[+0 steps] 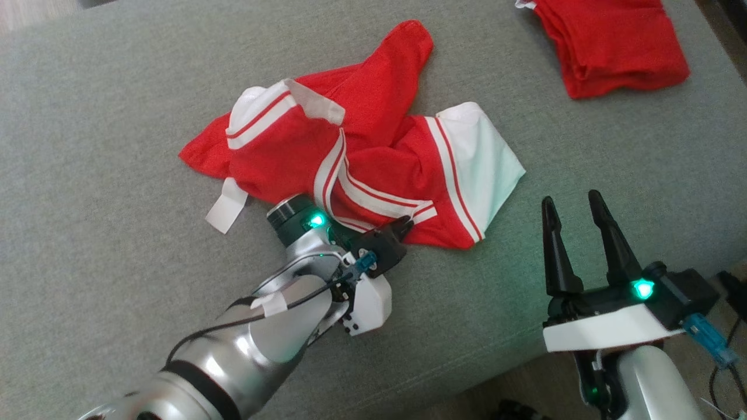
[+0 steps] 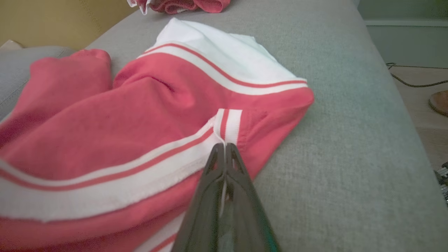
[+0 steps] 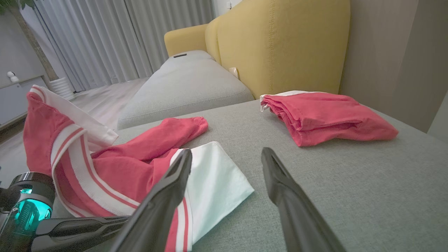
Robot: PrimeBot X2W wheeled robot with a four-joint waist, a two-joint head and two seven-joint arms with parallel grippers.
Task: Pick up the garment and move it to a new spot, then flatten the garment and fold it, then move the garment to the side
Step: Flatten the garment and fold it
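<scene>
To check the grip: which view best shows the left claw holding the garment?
Left wrist view: the left claw is shut on the striped edge of the garment. Head view shows it small; right wrist view, sideways and low.

The garment lies crumpled mid-frame on the sofa seat. A folded pile sits well apart from it at the upper right. The left gripper meets the garment's lower edge, clamped on the hem. The right gripper stands at the lower right, clear of the garment.
</scene>
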